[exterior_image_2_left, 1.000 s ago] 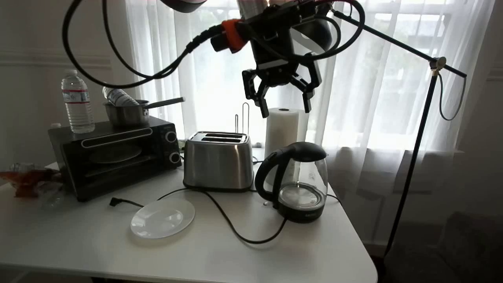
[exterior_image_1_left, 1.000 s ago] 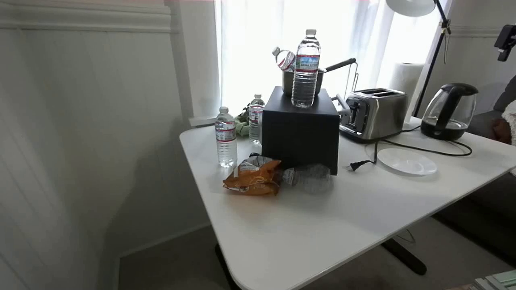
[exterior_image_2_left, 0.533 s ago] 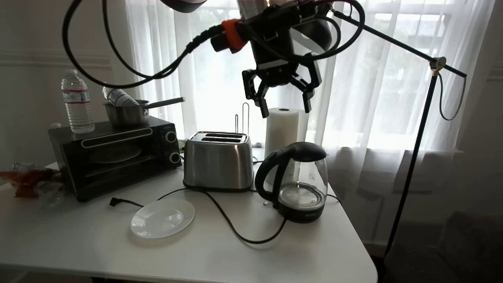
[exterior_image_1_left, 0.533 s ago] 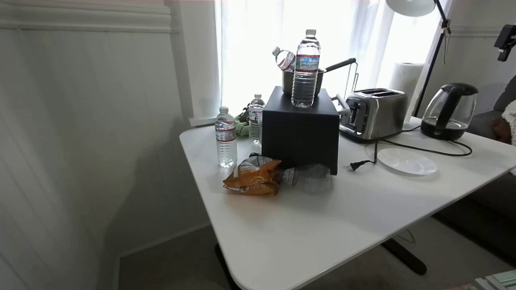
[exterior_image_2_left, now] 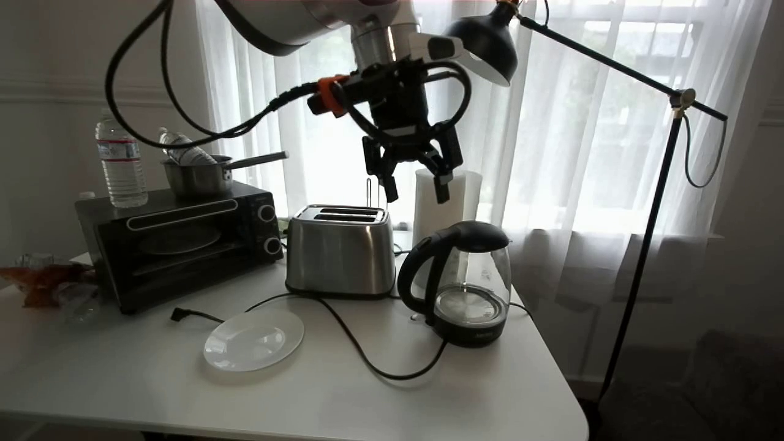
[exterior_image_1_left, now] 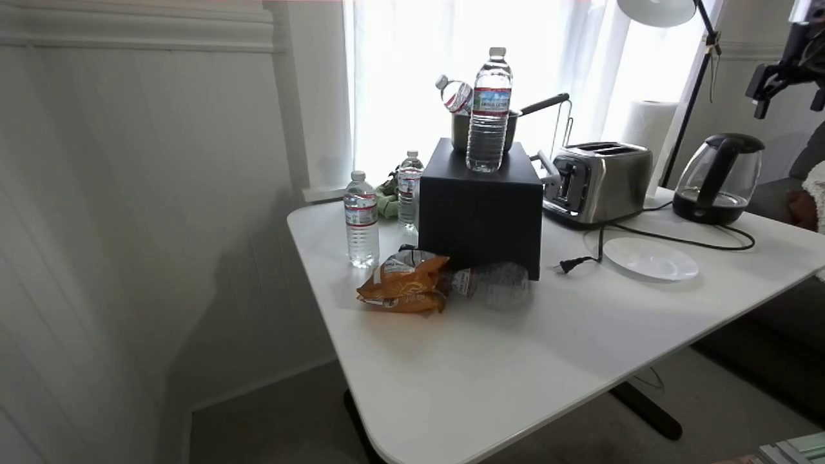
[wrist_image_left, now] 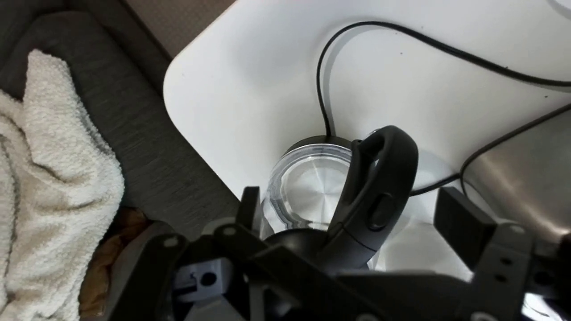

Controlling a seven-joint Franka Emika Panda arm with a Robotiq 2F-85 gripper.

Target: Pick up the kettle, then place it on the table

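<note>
Kettle [exterior_image_2_left: 462, 288] upright on the bench [exterior_image_2_left: 343, 404], at its right end in an exterior view. The jaws hang above, parted and empty; best lower them squarely astride the handle [wrist_image_left: 395, 174], then lift straight up. Left to right: oven [exterior_image_2_left: 184, 263], plate [exterior_image_2_left: 254, 343], toaster [exterior_image_2_left: 340, 254], which may foul the jaws, then the cord [exterior_image_2_left: 398, 378], liable to drag.

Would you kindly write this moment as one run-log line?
pincer: open, holding nothing, higher than kettle | kettle: upright on table, ungrasped | pick-up: not yet done
</note>
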